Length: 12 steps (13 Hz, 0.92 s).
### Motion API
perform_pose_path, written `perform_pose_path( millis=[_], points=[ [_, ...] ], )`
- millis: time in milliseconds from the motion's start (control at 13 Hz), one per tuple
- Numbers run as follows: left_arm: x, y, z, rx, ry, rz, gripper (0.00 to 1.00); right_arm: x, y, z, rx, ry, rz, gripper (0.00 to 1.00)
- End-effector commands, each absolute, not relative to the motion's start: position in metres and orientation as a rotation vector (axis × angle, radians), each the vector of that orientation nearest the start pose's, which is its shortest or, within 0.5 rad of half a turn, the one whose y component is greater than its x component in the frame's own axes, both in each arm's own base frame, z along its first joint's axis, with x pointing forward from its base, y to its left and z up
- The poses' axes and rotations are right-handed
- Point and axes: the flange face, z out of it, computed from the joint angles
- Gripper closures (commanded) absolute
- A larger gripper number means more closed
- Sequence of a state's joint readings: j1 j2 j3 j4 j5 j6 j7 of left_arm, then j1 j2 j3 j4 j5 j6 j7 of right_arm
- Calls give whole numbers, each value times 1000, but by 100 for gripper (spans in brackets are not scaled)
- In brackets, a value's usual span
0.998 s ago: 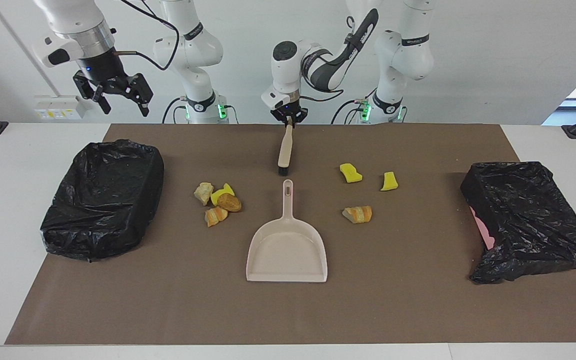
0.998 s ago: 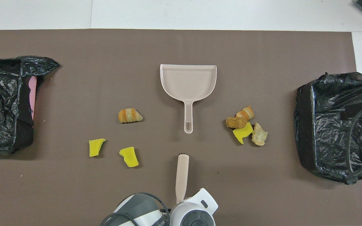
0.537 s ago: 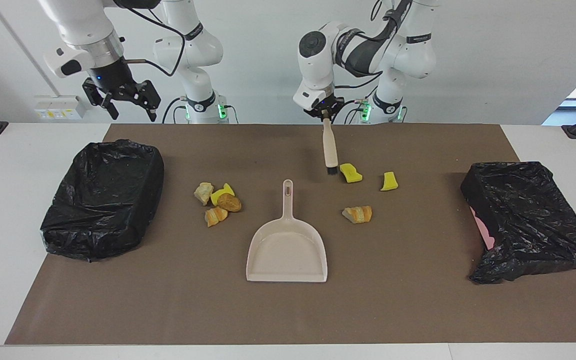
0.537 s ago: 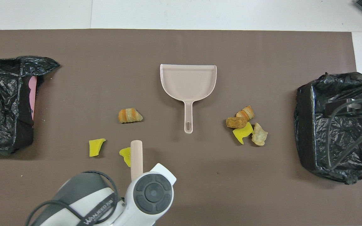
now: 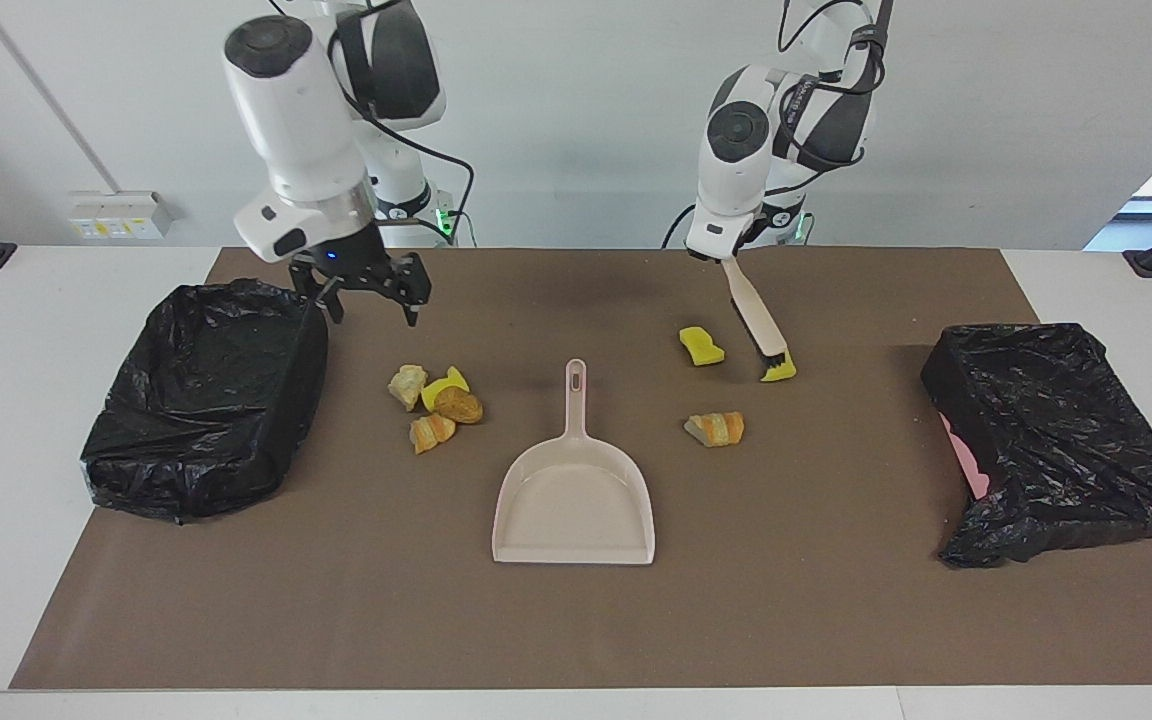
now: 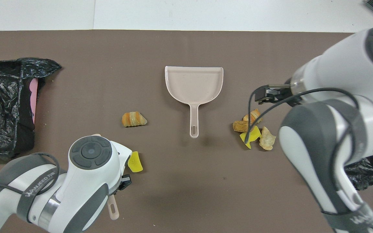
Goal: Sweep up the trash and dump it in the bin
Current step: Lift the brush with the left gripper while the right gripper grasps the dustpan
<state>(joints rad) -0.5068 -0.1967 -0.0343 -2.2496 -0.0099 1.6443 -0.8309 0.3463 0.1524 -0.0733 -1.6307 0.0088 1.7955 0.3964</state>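
My left gripper (image 5: 726,258) is shut on the handle of the beige brush (image 5: 758,315). The brush slants down and its bristles hover above a yellow sponge chunk (image 5: 779,370). A second yellow chunk (image 5: 701,346) (image 6: 135,161) and an orange bread lump (image 5: 716,428) (image 6: 134,119) lie close by. In the overhead view my left arm hides the first chunk. My right gripper (image 5: 364,292) (image 6: 263,96) is open and empty. It hangs over the mat beside a cluster of trash (image 5: 436,403) (image 6: 253,129): tan, yellow, brown and orange pieces. The beige dustpan (image 5: 574,500) (image 6: 193,84) lies flat mid-mat.
A black bag-lined bin (image 5: 206,400) stands at the right arm's end. Another black-bagged bin (image 5: 1056,440) (image 6: 2,103), showing a pink edge, stands at the left arm's end. A brown mat (image 5: 336,600) covers the table.
My left arm has swung the brush from the mat's middle toward its own end, over the yellow chunks. My right gripper has come down from beside the bin to beside the trash cluster.
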Motion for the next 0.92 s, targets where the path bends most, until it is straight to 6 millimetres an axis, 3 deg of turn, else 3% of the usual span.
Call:
perform_pose_path(
  millis=[0,230,384,537,768,845],
  points=[
    [381,-189,417,-2783,-525,467,100,606,235,486,-3109,311,-47,0],
    [387,-166,409,-2771,-603,484,100,608,280,456,-3053,298,-73,0],
    [377,-156,399,-2763,-617,495,100,609,306,429,-3044,254,-110,0],
    [371,-143,382,-2777,-602,503,100,591,347,398,-3076,144,-91,0],
    [374,-145,368,-2846,-522,467,100,571,352,368,-3117,80,-1,0],
    [375,-147,363,-2869,-456,474,100,559,365,359,-3125,43,15,0]
  ],
)
